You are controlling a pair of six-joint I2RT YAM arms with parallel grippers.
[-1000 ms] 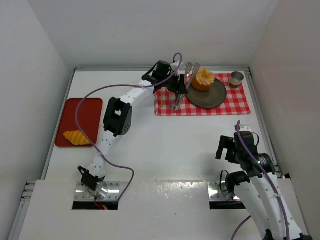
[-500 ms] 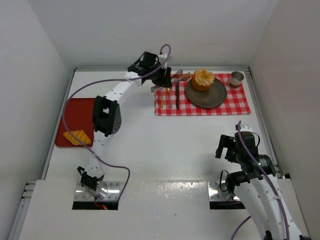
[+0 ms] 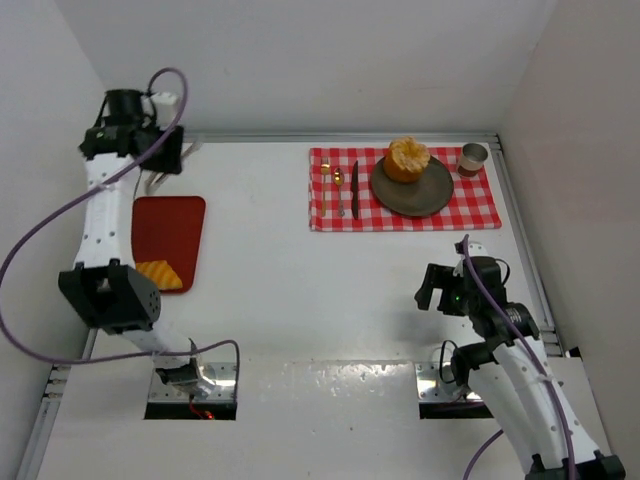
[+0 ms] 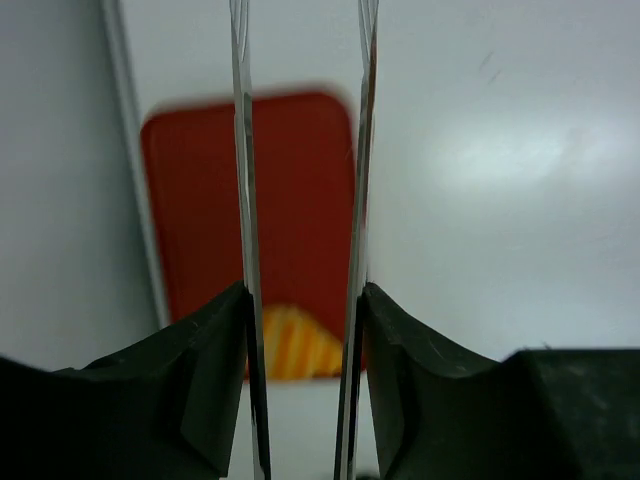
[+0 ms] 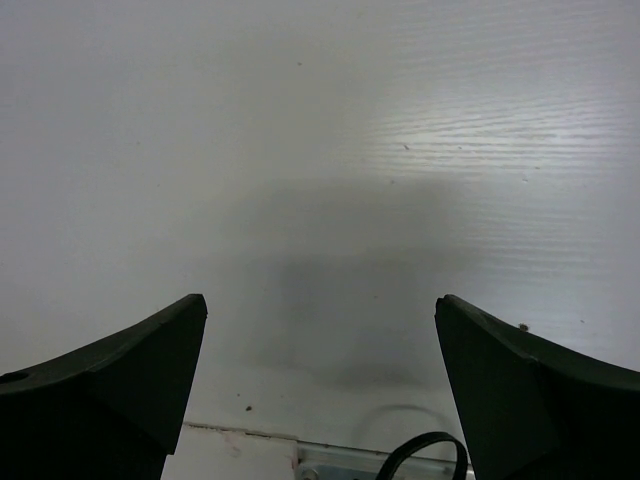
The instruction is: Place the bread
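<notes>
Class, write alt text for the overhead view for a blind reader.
A bun sits on a dark plate on a checked cloth, far right. A croissant lies on a red tray at left; the left claw holds tongs.

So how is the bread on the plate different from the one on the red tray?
The bun is round and tall; the croissant is flatter and striped. The bun sits on the dark plate on the checked cloth, far right; the croissant lies at the near end of the red tray, on the left. Both are golden-orange.
</notes>
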